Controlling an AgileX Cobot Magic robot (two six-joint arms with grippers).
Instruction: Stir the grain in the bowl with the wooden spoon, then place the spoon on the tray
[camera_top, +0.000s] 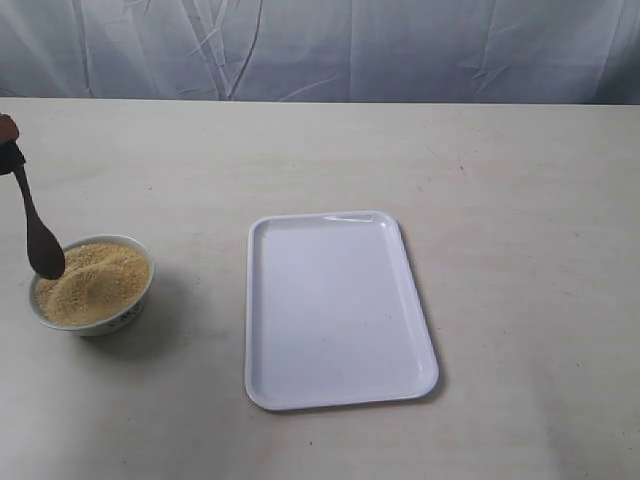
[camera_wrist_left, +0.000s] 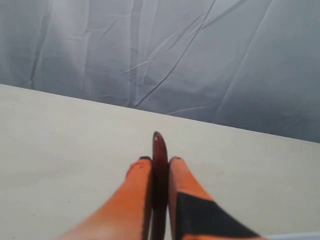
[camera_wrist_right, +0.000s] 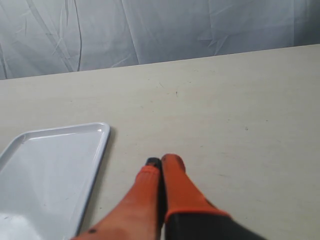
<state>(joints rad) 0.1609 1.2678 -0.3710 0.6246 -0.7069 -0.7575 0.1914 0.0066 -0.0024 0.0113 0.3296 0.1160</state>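
The small white bowl (camera_top: 128, 304) stands at the left of the table, heaped with yellow-tan grain (camera_top: 93, 284). The dark wooden spoon (camera_top: 38, 235) hangs nearly upright above the bowl's left rim, its oval end low by the grain. My left gripper (camera_top: 8, 140), at the exterior view's left edge, is shut on the spoon's handle; in the left wrist view the spoon (camera_wrist_left: 159, 170) sits clamped between the orange fingers (camera_wrist_left: 132, 200). The white tray (camera_top: 336, 308) lies flat at mid-table. My right gripper (camera_wrist_right: 161, 165) is shut on nothing, hovering over bare table beside the tray (camera_wrist_right: 47, 170).
A wrinkled grey-blue cloth (camera_top: 320, 45) hangs behind the beige table (camera_top: 530, 250). Nothing lies on the tray. The right arm does not show in the exterior view.
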